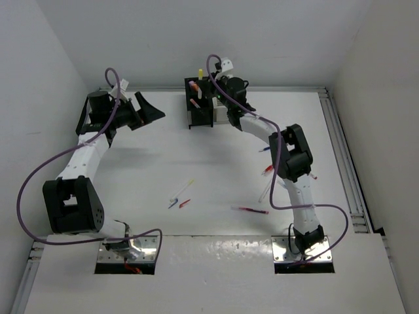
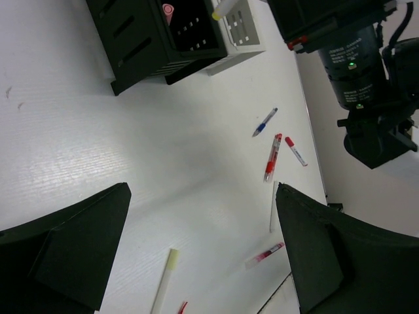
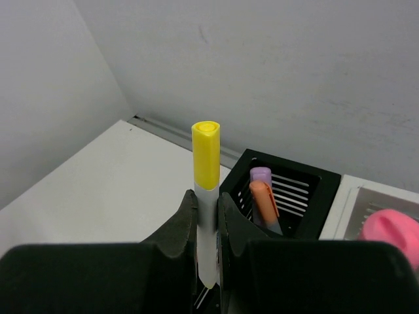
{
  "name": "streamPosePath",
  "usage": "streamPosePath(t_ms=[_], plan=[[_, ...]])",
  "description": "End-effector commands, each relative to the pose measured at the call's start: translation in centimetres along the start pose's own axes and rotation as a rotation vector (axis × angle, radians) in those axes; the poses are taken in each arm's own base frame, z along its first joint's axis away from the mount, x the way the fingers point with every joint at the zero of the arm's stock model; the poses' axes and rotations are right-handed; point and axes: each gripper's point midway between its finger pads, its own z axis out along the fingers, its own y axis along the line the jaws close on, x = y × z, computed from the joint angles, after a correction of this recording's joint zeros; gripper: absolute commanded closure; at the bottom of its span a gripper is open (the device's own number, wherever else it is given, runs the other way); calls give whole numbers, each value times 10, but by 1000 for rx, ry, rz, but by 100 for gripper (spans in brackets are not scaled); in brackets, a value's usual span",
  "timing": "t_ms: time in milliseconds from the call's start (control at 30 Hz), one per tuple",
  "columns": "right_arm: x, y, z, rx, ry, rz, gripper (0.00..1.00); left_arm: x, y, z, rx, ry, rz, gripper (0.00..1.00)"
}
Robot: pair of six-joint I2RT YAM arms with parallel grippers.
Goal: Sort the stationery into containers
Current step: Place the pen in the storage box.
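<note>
Two jaws of the right gripper (image 3: 206,219) clench an upright white highlighter with a yellow cap (image 3: 206,154), poised just above the black slotted plastic pen holder (image 3: 288,196). Centre the barrel over the opening, keep it vertical, lower until the tip clears the rim, then release. The left gripper (image 2: 203,196) hangs fully released, empty.

right arm (image 1: 258,125) crowds containers (image 1: 200,118), left side open.

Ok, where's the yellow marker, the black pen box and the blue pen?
yellow-capped marker (image 3: 206,150): right wrist view, on its yellow cap.
black holder (image 2: 131,39): left wrist view, on its slotted side wall.
blue pen (image 2: 265,122): left wrist view, on the middle of its barrel.
</note>
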Motion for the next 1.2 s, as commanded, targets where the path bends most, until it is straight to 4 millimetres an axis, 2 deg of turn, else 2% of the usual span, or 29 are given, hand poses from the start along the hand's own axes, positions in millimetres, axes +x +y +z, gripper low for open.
streamPosePath(t_ms=[0,233,267,300,333,433,500,533,567,600,633,667,700,733,767,800,833,867,933,967,1000,1033,1067,1133,1167], plan=[[-22,12,13,-38,-81,17,100,-10,-12,-10,35,-37,50,0],[9,4,11,-24,-44,-27,97,-4,0,-15,-7,-15,191,0],[11,2,10,-18,-42,-35,94,4,5,-16,-21,16,202,0],[12,0,9,-13,-40,-45,80,7,6,-14,-26,40,290,2],[15,0,6,-13,-32,-50,73,12,8,-14,-39,65,318,5],[15,3,0,-19,-22,-50,63,37,12,-19,-85,157,440,11],[11,6,-5,-30,-17,-46,56,63,21,-23,-110,233,537,14],[-6,11,-9,-37,-38,-46,54,71,19,-31,-118,248,568,15],[-9,13,-13,-38,-32,-33,52,93,19,-30,-112,302,624,18],[-32,21,-19,-50,-50,-22,52,116,18,-34,-107,349,661,21],[-46,25,-23,-58,-68,-26,52,115,15,-38,-106,343,666,24],[-53,27,-28,-61,-69,-21,52,140,12,-38,-83,399,693,26],[-52,28,-37,-55,-41,-6,53,152,12,-39,-82,426,701,29],[-59,29,-45,-59,-37,-3,54,160,7,-39,-72,436,718,31],[-85,37,-59,-61,-52,1,54,182,7,-38,-69,483,734,33],[-78,32,-71,-44,-19,11,55,187,5,-35,-73,484,738,38],[-84,32,-81,-38,-10,12,56,194,-1,-30,-68,508,761,39],[-89,32,-102,-24,22,18,56,199,-1,-27,-69,526,766,40],[-95,23,-124,5,49,23,57,210,6,-17,-120,574,770,45],[-96,22,-145,23,85,30,57,216,9,-15,-126,609,764,50],[-98,9,-158,52,97,31,57,231,17,-13,-138,682,747,52],[-99,6,-169,60,110,33,57,236,15,-9,-141,700,754,53],[-101,-1,-192,81,122,35,57,241,16,-6,-146,719,752,54],[-104,-11,-212,112,125,31,57,252,18,-1,-157,754,757,53],[-91,-24,-227,149,152,44,57,255,18,0,-165,762,762,53]])
